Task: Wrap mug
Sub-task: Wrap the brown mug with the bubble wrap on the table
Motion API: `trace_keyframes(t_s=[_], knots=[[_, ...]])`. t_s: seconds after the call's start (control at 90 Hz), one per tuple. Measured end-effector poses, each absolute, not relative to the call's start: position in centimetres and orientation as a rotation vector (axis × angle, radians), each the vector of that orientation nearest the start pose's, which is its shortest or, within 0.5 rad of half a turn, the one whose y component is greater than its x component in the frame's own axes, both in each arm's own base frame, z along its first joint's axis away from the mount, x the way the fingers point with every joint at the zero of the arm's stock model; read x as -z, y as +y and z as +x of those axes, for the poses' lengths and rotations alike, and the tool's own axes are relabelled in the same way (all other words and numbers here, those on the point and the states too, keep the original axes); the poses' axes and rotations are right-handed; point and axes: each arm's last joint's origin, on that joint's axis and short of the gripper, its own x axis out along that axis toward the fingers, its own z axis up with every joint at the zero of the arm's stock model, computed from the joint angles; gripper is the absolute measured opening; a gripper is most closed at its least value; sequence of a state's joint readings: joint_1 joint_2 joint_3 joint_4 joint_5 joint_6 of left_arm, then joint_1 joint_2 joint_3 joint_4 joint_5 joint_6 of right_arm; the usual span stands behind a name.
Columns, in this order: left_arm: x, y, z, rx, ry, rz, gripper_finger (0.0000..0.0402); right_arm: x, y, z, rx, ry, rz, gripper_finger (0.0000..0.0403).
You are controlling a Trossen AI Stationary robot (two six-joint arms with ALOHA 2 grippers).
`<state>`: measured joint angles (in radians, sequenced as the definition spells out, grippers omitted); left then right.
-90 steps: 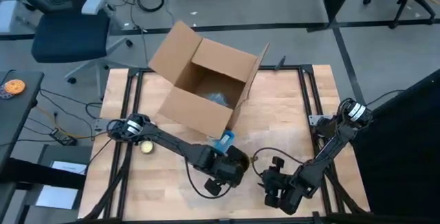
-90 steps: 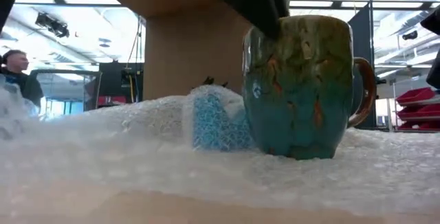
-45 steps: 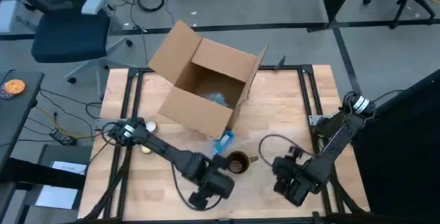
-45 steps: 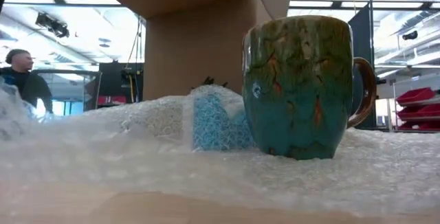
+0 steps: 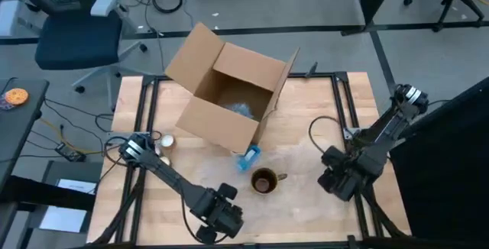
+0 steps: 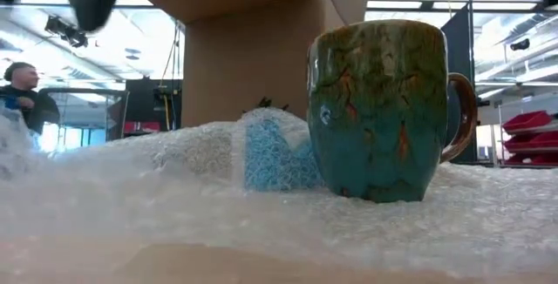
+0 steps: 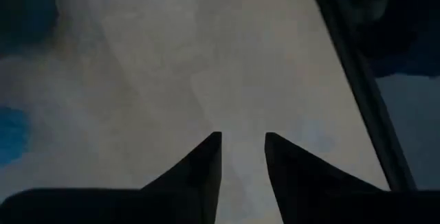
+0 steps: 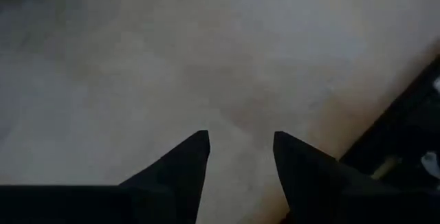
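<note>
we see our left pincer [image 7: 242, 157] and right pincer [image 8: 240, 157] both parted a little, holding nothing, each over bubble wrap [image 5: 306, 165]. the mug [image 5: 264, 181] stands upright on the wrap between them, apart from both, near the cardboard box [image 5: 227, 96].

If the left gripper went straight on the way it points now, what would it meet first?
Most likely the bubble wrap on the table: the left gripper, open and empty, points down at that pale sheet with nothing between. Depth is unclear.
</note>
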<state>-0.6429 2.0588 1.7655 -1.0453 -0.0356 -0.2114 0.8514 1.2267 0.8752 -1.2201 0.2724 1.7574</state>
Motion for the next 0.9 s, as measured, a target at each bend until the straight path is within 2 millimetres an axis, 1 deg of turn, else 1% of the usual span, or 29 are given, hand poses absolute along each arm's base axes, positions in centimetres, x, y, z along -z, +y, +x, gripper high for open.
trace_keyframes(t_s=[0.122, 0.211, 0.278, 0.344, 0.433, 0.522, 0.633, 0.8, 0.9], knots=[[-20.7, -25.7, 32.2, 0.343, 1.357, 0.249, 0.0097, -20.3, 11.6, 12.0, 0.825, 1.172, 0.712, 0.0145], [-19.4, -26.3, 31.4, 0.325, 1.371, 0.231, 0.0097, -18.6, 10.6, 11.6, 0.885, 1.203, 0.771, 0.0146], [-18.6, -26.7, 30.8, 0.313, 1.371, 0.221, 0.0097, -17.7, 9.7, 11.3, 0.943, 1.214, 0.794, 0.0146], [-18.1, -26.9, 30.3, 0.288, 1.364, 0.233, 0.0097, -17.5, 9.3, 11.7, 0.949, 1.189, 0.823, 0.0146], [-17.7, -27.2, 29.9, 0.264, 1.355, 0.244, 0.0097, -17.2, 8.7, 12.1, 0.96, 1.167, 0.847, 0.0146], [-17.6, -27.3, 29.8, 0.257, 1.342, 0.245, 0.0097, -16.6, 8.1, 12.4, 0.978, 1.21, 0.857, 0.0146], [-17.5, -27.4, 29.4, 0.237, 1.354, 0.264, 0.0097, -15.4, 7.5, 12.9, 1.025, 1.202, 0.89, 0.0146], [-17.5, -27.8, 27.9, 0.16, 1.394, 0.307, 0.0097, -13.5, 6.9, 13.4, 1.007, 1.189, 0.91, 0.0146], [-17.4, -27.9, 26.8, 0.092, 1.414, 0.349, 0.0097, -13.3, 6.8, 13.6, 0.996, 1.175, 0.905, 0.0145]])
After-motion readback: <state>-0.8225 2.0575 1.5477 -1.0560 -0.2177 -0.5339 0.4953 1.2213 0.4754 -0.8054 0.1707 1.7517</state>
